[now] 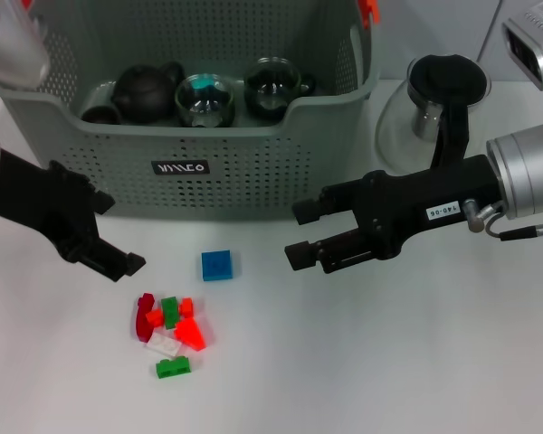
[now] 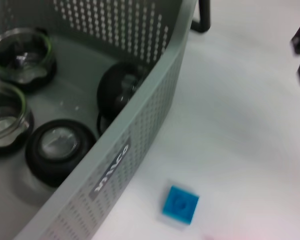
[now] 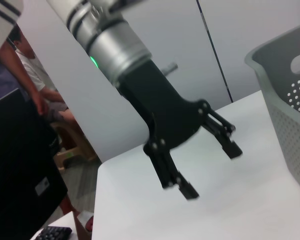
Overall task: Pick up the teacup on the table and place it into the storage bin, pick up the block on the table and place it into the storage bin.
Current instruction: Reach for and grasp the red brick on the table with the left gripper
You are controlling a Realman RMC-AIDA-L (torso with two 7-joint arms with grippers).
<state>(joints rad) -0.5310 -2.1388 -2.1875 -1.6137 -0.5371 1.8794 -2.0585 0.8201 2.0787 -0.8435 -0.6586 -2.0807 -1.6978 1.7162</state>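
The storage bin point(image 1: 253, 172) stands at the back of the white table. Inside it are two glass teacups point(image 1: 204, 98) point(image 2: 22, 57) and a black teapot point(image 1: 145, 89) point(image 2: 121, 90). A blue block point(image 1: 219, 264) point(image 2: 180, 204) lies on the table just in front of the bin. My left gripper point(image 1: 104, 231) point(image 3: 212, 170) hovers open and empty to the block's left. To the block's right, my right gripper point(image 1: 297, 235) is open too, with nothing between its fingers. I see no teacup standing on the table.
A heap of small red, green and white bricks point(image 1: 170, 327) lies in front of the blue block. A glass vessel with a black top point(image 1: 439, 95) stands right of the bin, behind my right arm.
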